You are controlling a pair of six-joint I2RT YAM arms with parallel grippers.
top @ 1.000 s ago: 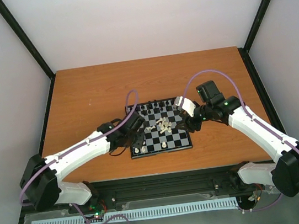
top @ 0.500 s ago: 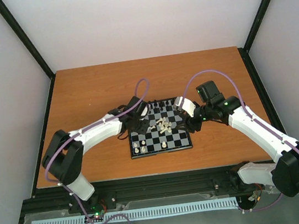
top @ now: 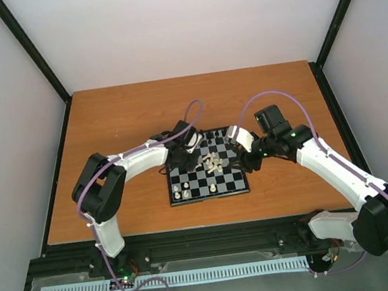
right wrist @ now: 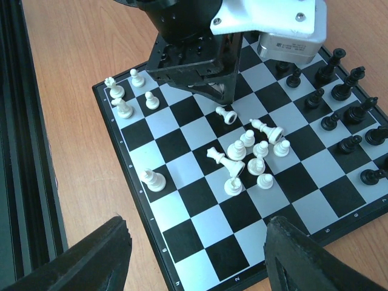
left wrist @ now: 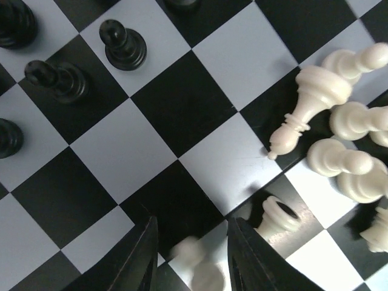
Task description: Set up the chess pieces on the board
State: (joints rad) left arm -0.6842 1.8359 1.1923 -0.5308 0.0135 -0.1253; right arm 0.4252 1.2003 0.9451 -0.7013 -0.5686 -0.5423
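Observation:
The board (top: 208, 197) lies mid-table. Black chess pieces (top: 211, 136) stand along its far edge. Cream-white ones lie heaped (top: 214, 163) in the middle, and four stand at the near left corner (top: 179, 191). My left gripper (top: 194, 158) hangs low over the board just left of the heap (right wrist: 251, 151). In the left wrist view its jaws (left wrist: 193, 242) stand apart with a blurred white piece (left wrist: 197, 267) between them and a gap on the left side. A toppled white piece (left wrist: 279, 218) lies just outside the right finger. My right gripper (right wrist: 197, 224) is wide open and holds nothing, above the board's right side.
A lone white piece (right wrist: 153, 179) stands near the board's front edge. Black pawns (left wrist: 124, 45) stand ahead of the left gripper. The left gripper (right wrist: 223, 94) shows over the board in the right wrist view. Bare wooden table (top: 118, 120) surrounds the board.
My left gripper moved from the board's near left corner right and down to beside the white heap, its arm folding back. The right arm has not moved.

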